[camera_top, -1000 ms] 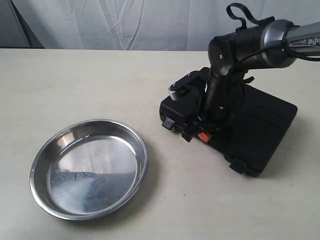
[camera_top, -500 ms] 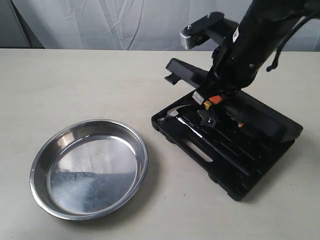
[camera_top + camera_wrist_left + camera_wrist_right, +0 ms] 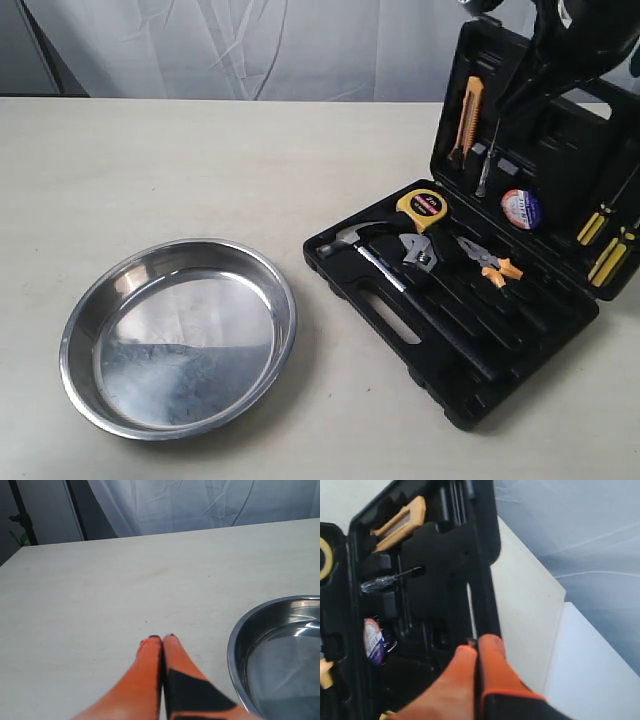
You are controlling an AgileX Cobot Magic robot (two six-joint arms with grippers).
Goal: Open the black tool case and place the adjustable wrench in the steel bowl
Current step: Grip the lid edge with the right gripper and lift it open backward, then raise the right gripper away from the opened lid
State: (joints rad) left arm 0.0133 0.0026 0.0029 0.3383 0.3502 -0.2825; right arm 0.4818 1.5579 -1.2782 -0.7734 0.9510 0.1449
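The black tool case [image 3: 455,375] lies open on the right, its lid [image 3: 545,140] standing upright. The adjustable wrench [image 3: 418,254], silver jaw head and black handle, rests in the case's tray between the hammer and the pliers. The steel bowl [image 3: 180,340] sits empty at the front left, and its rim [image 3: 237,645] shows beside my left gripper [image 3: 161,639], which is shut on nothing over bare table. My right gripper [image 3: 475,645] is at the lid's top rim [image 3: 482,580], fingers pressed together on that rim. The right arm [image 3: 565,40] hangs above the lid.
The tray also holds a claw hammer [image 3: 350,238], a yellow tape measure [image 3: 422,208] and orange-handled pliers [image 3: 490,264]. The lid carries a utility knife [image 3: 468,115], a tape roll [image 3: 520,208] and yellow screwdrivers [image 3: 600,240]. A white curtain hangs behind the table.
The right gripper has swung the lid from shut to fully upright, rising to the top right. The tools inside have come into sight. The bowl has not moved.
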